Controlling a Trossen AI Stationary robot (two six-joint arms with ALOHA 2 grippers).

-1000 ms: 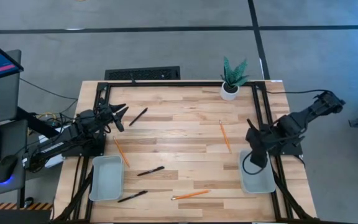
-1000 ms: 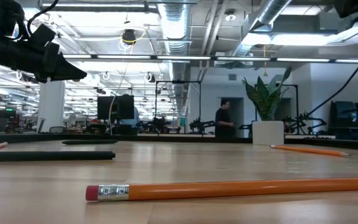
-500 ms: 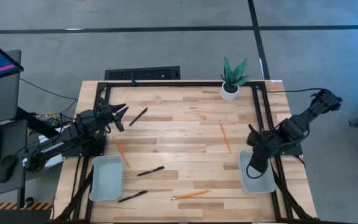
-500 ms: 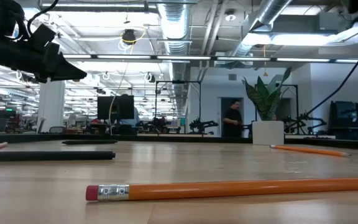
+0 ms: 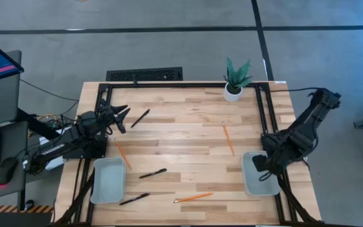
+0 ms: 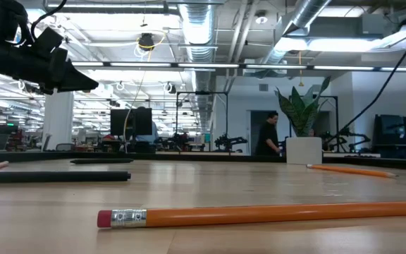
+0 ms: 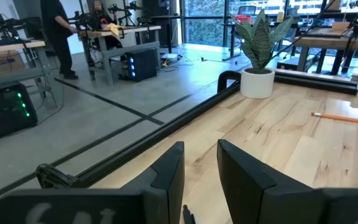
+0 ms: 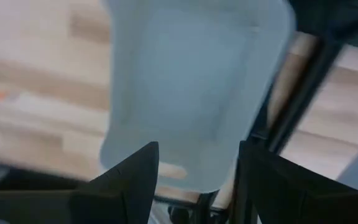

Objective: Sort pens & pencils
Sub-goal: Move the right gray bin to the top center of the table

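Over the past second, right gripper swung from beside the pale grey plastic tray at the table's right edge to directly above it — jaws wide open, nothing held, tray looking empty. Likely a repositioning, no sorting gained. Left gripper unmoved near the table's far-left corner, jaws narrowly parted, empty. Three thin black pens and three thin orange pencils loose on the light wooden tabletop, none in the second grey tray. Small potted plant beyond the right tray — clear of the work.
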